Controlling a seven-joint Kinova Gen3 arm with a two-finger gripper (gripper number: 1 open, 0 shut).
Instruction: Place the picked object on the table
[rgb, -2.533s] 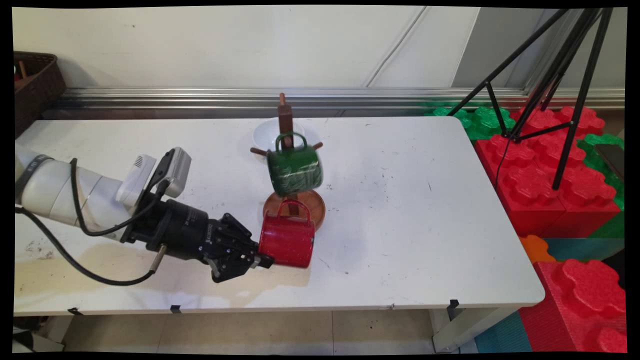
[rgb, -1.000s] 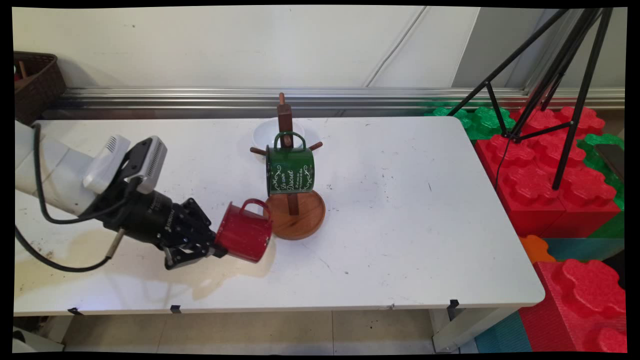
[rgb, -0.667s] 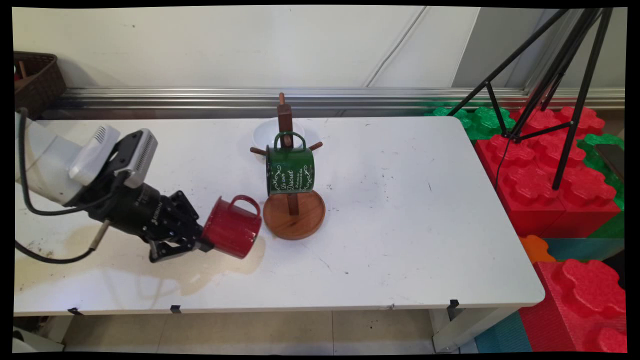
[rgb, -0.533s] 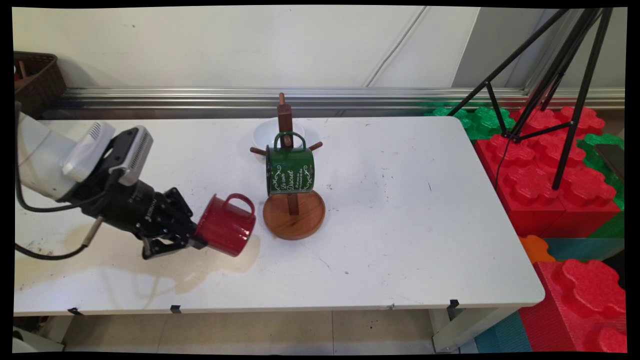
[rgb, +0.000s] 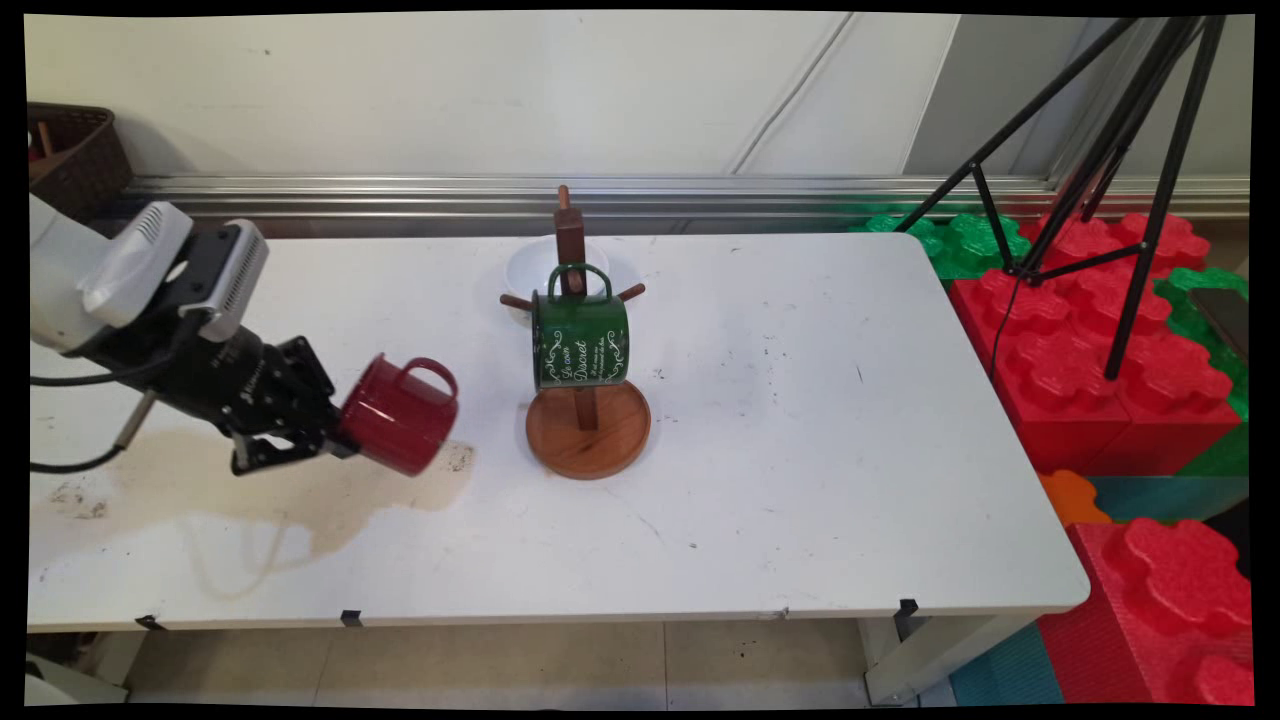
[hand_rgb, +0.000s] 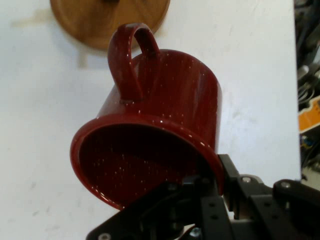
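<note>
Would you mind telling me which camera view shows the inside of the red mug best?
The hand view: the red mug has its mouth turned toward that camera, so its dark speckled interior shows, with the gripper pinching the rim. The main view shows only the red mug's outer wall and handle, held tilted beside the mug tree.

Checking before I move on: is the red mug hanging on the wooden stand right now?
No: the red mug is clamped by its rim in the gripper, left of the wooden stand, where only the green mug hangs.
</note>
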